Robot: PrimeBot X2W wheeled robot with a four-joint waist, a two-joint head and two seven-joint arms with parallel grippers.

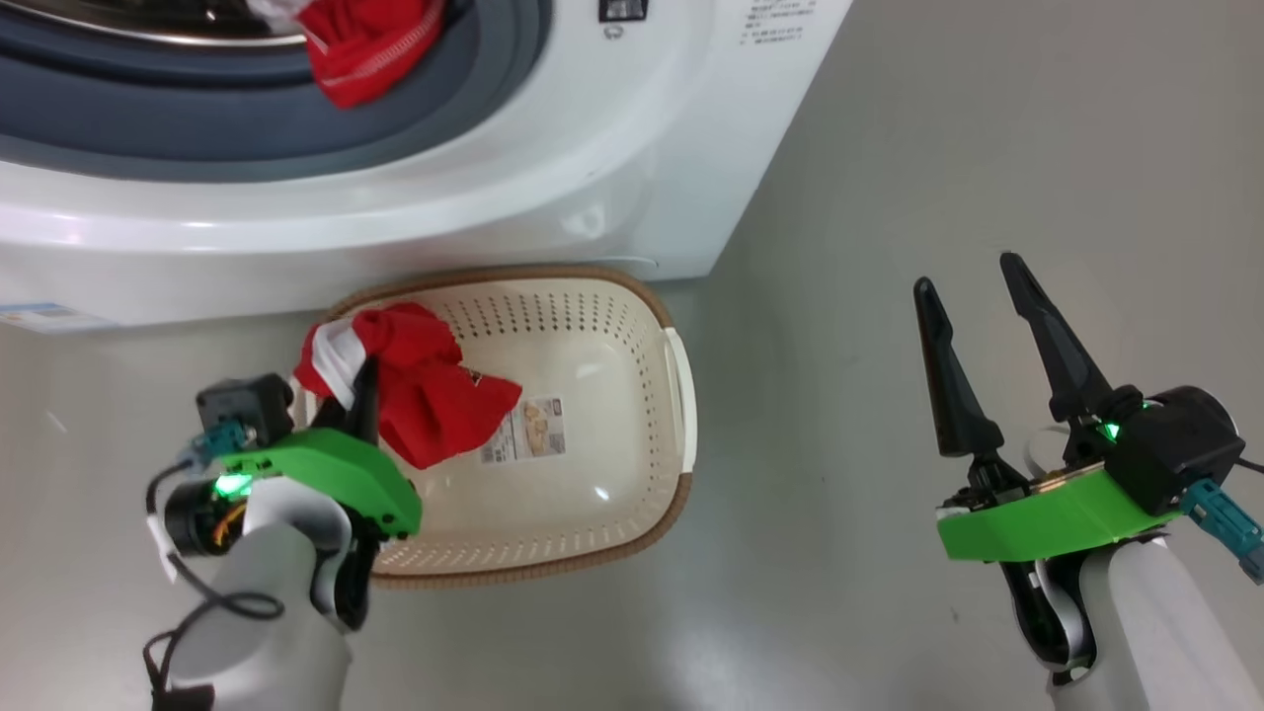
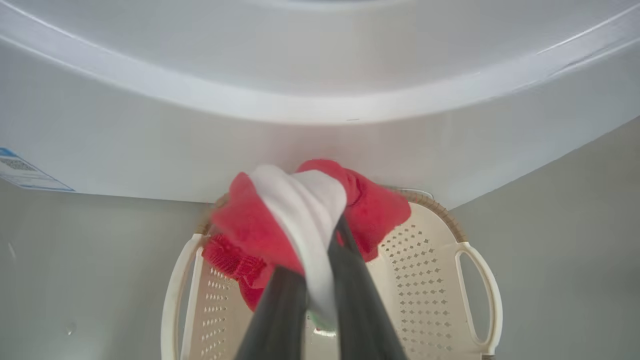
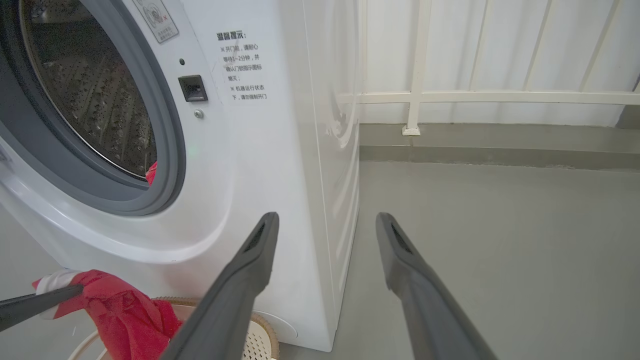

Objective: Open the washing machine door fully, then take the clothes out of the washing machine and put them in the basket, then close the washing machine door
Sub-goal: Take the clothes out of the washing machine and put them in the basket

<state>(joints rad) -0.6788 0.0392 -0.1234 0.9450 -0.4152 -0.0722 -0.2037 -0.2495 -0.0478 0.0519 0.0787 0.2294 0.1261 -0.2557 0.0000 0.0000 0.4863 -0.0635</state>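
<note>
On the grey floor (image 1: 889, 197) the basket (image 1: 681, 395) lies right under the red garment (image 1: 434, 400) pinched by the left gripper (image 1: 367, 385); the right gripper (image 1: 966, 273) gapes.

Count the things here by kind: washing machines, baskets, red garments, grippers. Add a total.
Washing machine: 1
Basket: 1
Red garments: 2, drum garment, held garment
Grippers: 2, left gripper, right gripper
Total: 6

light: bright, even | glare: washing machine (image 1: 583, 223) front | wrist edges: bowed
</note>
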